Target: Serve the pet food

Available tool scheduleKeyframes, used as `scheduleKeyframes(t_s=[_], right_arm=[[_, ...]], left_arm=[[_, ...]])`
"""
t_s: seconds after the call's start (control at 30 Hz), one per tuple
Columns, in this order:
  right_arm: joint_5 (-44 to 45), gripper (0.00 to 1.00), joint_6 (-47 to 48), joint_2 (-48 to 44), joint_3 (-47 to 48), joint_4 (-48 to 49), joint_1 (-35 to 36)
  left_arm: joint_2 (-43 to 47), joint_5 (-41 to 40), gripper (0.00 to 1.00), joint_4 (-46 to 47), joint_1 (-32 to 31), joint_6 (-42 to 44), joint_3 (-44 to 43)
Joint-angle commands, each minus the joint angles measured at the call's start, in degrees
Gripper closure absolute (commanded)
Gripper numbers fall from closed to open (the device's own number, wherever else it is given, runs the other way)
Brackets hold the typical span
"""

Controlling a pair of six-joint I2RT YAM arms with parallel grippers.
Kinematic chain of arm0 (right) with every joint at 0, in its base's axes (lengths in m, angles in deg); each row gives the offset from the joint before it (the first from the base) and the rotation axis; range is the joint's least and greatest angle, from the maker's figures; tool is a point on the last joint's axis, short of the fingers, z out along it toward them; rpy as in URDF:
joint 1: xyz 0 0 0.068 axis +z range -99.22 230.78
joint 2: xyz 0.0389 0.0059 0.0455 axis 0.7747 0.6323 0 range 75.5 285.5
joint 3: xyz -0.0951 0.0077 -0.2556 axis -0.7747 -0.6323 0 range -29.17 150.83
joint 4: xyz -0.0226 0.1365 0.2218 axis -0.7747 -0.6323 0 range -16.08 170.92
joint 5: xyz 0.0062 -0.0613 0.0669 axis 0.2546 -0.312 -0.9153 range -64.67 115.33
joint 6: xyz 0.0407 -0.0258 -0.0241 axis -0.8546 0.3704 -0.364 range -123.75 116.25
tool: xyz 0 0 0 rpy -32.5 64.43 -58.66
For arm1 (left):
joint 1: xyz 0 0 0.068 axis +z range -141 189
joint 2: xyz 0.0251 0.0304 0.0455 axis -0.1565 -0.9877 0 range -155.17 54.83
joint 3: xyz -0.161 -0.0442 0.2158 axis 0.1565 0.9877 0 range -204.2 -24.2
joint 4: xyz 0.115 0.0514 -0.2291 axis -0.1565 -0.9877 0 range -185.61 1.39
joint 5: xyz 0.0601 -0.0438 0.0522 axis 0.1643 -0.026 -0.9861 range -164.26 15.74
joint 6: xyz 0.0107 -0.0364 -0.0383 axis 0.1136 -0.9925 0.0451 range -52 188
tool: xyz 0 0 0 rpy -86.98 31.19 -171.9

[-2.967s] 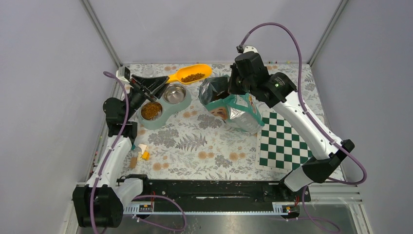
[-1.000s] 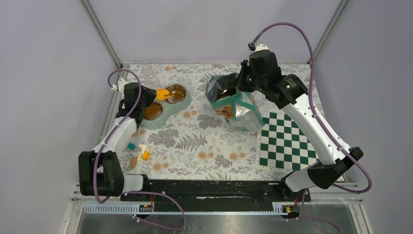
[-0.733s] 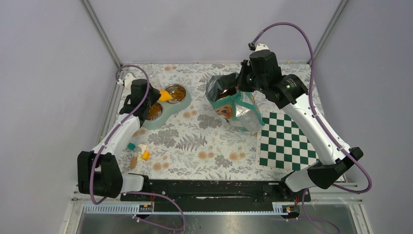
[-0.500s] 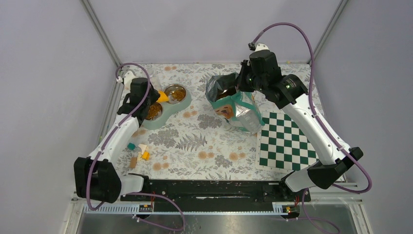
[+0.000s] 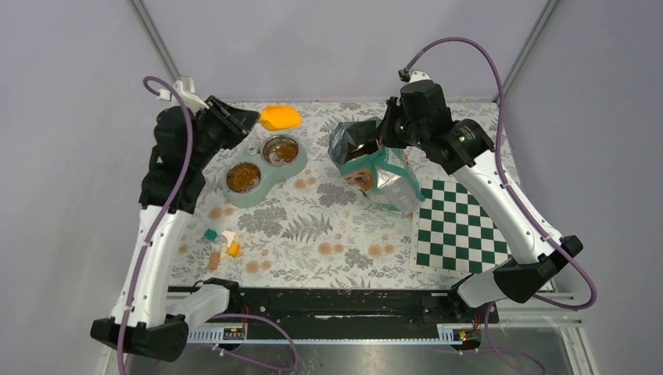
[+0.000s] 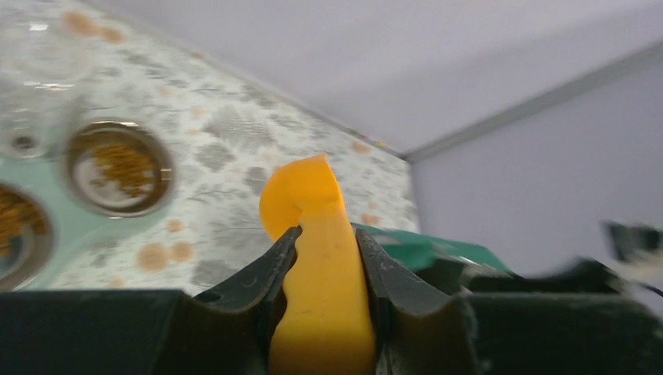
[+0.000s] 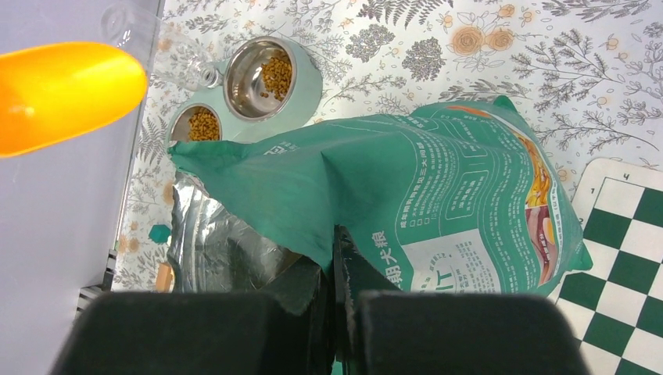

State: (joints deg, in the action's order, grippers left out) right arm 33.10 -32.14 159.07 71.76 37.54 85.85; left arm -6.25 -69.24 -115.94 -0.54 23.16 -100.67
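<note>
Clamping the handle of the orange scoop (image 5: 280, 117) in the left gripper (image 6: 324, 242) above the far left corner, pinching the rim of the open green bag (image 5: 377, 168) with the right gripper (image 7: 335, 238), with pet food (image 5: 243, 175) lying in both bowls of the teal feeder (image 5: 263, 164) at left.

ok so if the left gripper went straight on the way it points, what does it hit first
Probably the bag, near its open top, with the scoop in the left gripper touching first. Depth is unclear: it might pass just behind the bag.
</note>
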Motion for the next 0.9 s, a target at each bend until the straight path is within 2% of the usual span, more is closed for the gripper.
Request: scheduleKeyframes(t_s=[0.0, 0.1, 0.27, 0.47, 0.6, 0.87], right_arm=[[-3.25, 1.0, -1.74, -2.66, 0.84, 6.09, -0.24], [-3.93, 1.0, -1.61, -2.54, 0.78, 5.51, -0.25], [-4.36, 1.0, -1.9, -2.36, 0.85, 5.12, -0.12], [-4.57, 1.0, -1.53, -1.94, 1.32, 4.51, -0.1], [-4.48, 1.0, -1.3, -1.48, 1.46, 4.5, 0.23], [-0.2, 1.0, 1.16, 0.92, 3.54, 4.4, 5.36]], left_arm=[[2.88, 18.85, 1.0, 3.99, -0.3, -4.04, -3.21], [4.78, 25.46, 1.0, 9.33, -0.43, -7.34, -1.57], [5.81, 30.28, 1.0, 9.94, -0.81, -5.75, -2.79], [6.41, 31.48, 1.0, 8.73, -1.61, -2.82, -0.38], [5.71, 28.86, 1.0, 8.63, -3.95, -2.71, 2.06], [0.43, 14.56, 1.0, 7.29, -10.98, -4.73, 4.76]])
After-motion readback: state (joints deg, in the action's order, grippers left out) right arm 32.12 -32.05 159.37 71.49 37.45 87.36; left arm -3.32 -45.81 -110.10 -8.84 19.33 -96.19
